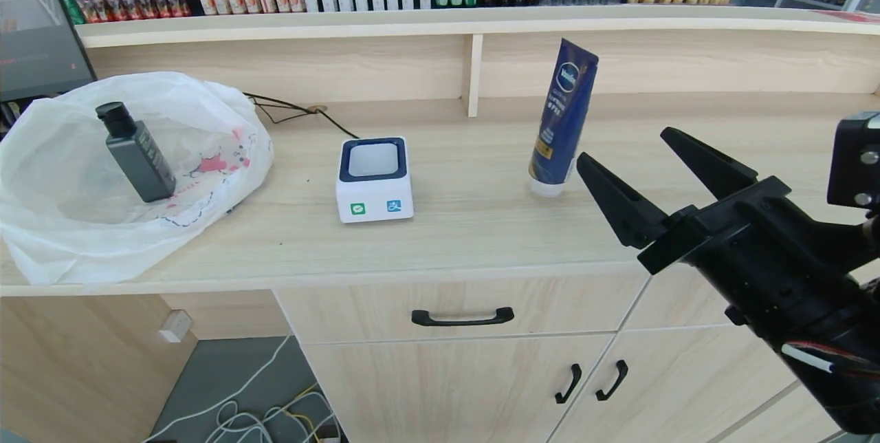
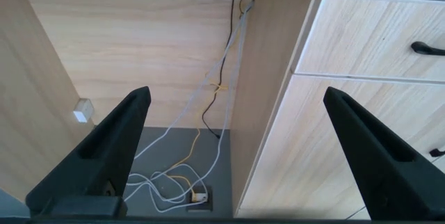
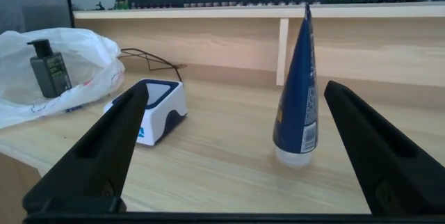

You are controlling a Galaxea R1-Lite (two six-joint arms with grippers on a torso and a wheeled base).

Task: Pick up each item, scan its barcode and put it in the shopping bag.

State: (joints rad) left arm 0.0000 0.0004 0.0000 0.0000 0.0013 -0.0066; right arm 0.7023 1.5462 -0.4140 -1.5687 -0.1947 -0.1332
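Two black, wedge-shaped fingers of the right gripper [image 1: 623, 145] stand wide apart and hold nothing. Just beyond their tips a blue tube [image 1: 564, 113] stands upright on the pale wood-grain counter [image 1: 467, 236]. It is smooth, glossy plastic, flat-crimped at the top and round at its white cap below. It carries white and yellow lettering, and what looks like a barcode low on the side facing the gripper. Farther off to that gripper's left sits the scanner [image 1: 375, 181], a white rounded cube with a dark blue frame around a glossy top and two small square icons on its front. Beyond it lies the shopping bag [image 1: 69, 223], thin crinkled translucent plastic with pink print, holding a leaning dark grey rectangular bottle [image 1: 137, 154]. The left gripper [image 2: 236, 92] gapes wide and empty, with loose cables [image 2: 174, 175] ahead of it.
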